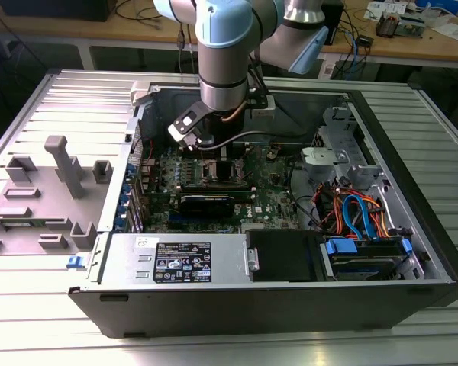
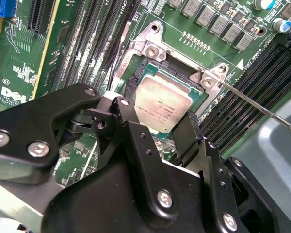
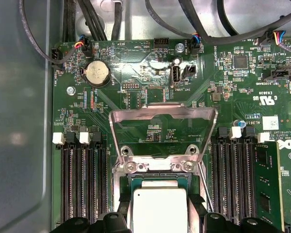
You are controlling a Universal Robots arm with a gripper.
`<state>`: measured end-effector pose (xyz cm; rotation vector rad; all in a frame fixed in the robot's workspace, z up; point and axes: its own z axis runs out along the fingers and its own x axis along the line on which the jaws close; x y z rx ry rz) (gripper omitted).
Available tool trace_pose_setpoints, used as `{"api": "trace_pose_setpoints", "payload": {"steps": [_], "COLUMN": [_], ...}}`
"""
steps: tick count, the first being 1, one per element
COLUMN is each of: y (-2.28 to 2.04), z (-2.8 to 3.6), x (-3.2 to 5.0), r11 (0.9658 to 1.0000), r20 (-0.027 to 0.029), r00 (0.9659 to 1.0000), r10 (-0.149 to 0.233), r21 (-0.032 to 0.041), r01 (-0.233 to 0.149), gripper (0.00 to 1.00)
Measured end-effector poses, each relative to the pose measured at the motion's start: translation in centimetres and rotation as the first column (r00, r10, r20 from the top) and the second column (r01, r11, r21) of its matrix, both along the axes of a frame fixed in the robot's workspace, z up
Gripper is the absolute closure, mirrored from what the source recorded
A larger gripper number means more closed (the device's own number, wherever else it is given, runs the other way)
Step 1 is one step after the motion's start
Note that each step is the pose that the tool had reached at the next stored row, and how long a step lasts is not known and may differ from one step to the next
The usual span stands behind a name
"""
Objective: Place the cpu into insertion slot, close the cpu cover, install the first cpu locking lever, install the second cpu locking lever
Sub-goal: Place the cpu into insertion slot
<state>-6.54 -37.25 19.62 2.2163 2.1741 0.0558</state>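
Pincer (image 2: 160, 110) clamping the cpu (image 2: 164, 99), flat, silver top up, over insertion slot (image 2: 177, 70), cpu cover (image 3: 163, 115) raised

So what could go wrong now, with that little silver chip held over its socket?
The tool grips the cpu over the insertion slot; if it lands tilted or offset, it may not seat. The cpu cover stands open beside the slot, and a thin locking lever lies close, so either might get bumped.
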Motion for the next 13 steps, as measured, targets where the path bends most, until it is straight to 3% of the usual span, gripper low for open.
{"api": "trace_pose_setpoints", "payload": {"steps": [2, 8, 13], "y": [0.00, -0.02, -0.02], "z": [-0.01, 0.02, 0.16], "x": [0.00, -0.01, -0.01], "r11": [1.0000, 1.0000, 1.0000], "r20": [0.0001, -0.0008, -0.0048], "r00": [1.0000, 1.0000, 1.0000], "r10": [0.000, 0.000, 0.000], "r21": [-0.0005, -0.0012, -0.0011], "r01": [0.000, 0.000, 0.000], "gripper": [0.38, 0.38, 0.38]}}
